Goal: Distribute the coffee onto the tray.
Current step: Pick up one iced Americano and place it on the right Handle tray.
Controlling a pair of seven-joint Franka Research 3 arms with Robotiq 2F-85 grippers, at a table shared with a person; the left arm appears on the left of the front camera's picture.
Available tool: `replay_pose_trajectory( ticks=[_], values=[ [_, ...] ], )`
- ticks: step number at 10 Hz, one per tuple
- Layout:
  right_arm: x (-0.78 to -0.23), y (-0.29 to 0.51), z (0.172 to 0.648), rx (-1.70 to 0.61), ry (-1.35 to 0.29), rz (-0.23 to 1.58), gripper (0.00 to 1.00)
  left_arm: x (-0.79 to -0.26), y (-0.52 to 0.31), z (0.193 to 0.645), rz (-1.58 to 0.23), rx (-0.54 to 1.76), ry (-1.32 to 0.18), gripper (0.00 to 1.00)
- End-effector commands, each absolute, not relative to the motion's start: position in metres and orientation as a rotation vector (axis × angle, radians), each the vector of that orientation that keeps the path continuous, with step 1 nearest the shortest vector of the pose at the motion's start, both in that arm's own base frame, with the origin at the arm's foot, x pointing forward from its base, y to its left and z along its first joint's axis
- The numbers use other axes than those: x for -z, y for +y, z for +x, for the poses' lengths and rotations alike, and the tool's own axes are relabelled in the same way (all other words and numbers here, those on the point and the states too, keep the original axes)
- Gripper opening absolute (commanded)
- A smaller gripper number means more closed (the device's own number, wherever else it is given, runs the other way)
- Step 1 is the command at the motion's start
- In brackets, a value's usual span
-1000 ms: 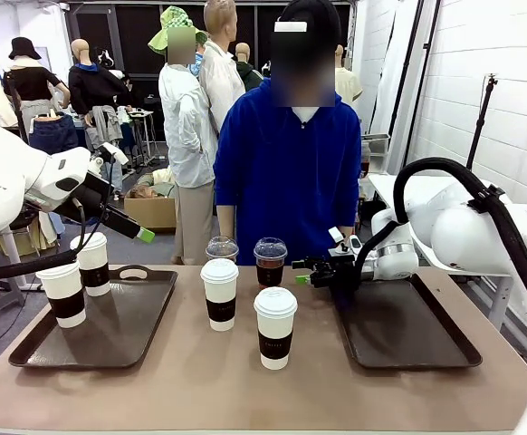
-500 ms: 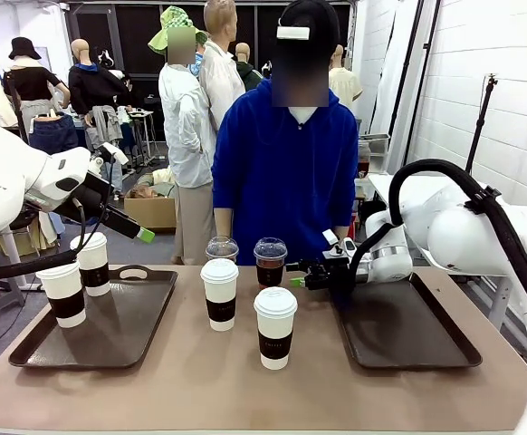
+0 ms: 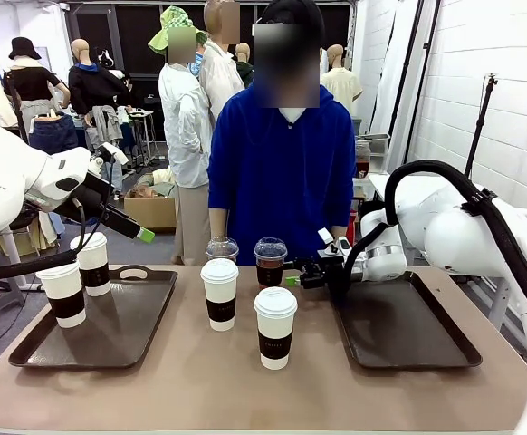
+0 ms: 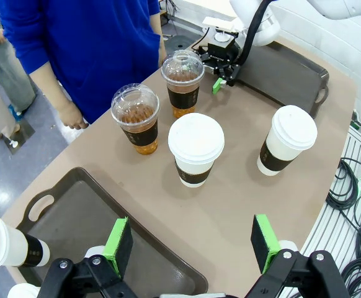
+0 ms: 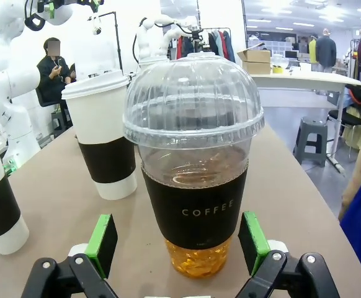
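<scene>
Gaping wide, the right gripper (image 3: 292, 280) is pointing at a dome-lidded cup (image 3: 270, 262) just ahead, standing on the table (image 3: 182, 381); the left gripper (image 4: 191, 241) is hanging open above the left tray (image 3: 110, 343).

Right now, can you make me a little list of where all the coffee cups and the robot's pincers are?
left tray: holds two tray cups, white paper
table middle: two middle paper cups, two clear cups behind them
right tray: beside the right pincer
right pincer: open, low, pointing at the nearest clear cup, not gripping
left pincer: open, raised near the left tray
</scene>
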State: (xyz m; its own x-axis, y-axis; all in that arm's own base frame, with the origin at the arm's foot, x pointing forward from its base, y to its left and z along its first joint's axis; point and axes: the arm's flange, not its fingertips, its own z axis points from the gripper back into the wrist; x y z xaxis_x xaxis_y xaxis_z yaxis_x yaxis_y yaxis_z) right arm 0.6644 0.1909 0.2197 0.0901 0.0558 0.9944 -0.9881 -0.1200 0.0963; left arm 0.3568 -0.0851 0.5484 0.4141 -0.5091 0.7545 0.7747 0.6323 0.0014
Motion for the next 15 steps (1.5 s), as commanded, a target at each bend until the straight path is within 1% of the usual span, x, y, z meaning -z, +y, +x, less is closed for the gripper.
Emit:
replay_pose_trajectory(
  ticks=[1,6,10,15],
  values=[
    [-0.217,0.196,0.673,-1.233,-1.071,1.317,1.0,-0.547,-0.084,0.357,-0.393,0.829,-0.799,1.0],
    [-0.213,0.205,0.679,-1.228,-1.091,1.316,1.0,-0.547,-0.084,0.357,-0.393,0.829,-0.799,1.0],
    [-0.216,0.216,0.692,-1.235,-1.114,1.28,1.0,-0.547,-0.084,0.357,-0.393,0.829,-0.799,1.0],
    [-0.213,0.235,0.689,-1.276,-1.055,1.296,1.0,-0.547,-0.084,0.357,-0.393,0.829,-0.799,1.0]
  ],
)
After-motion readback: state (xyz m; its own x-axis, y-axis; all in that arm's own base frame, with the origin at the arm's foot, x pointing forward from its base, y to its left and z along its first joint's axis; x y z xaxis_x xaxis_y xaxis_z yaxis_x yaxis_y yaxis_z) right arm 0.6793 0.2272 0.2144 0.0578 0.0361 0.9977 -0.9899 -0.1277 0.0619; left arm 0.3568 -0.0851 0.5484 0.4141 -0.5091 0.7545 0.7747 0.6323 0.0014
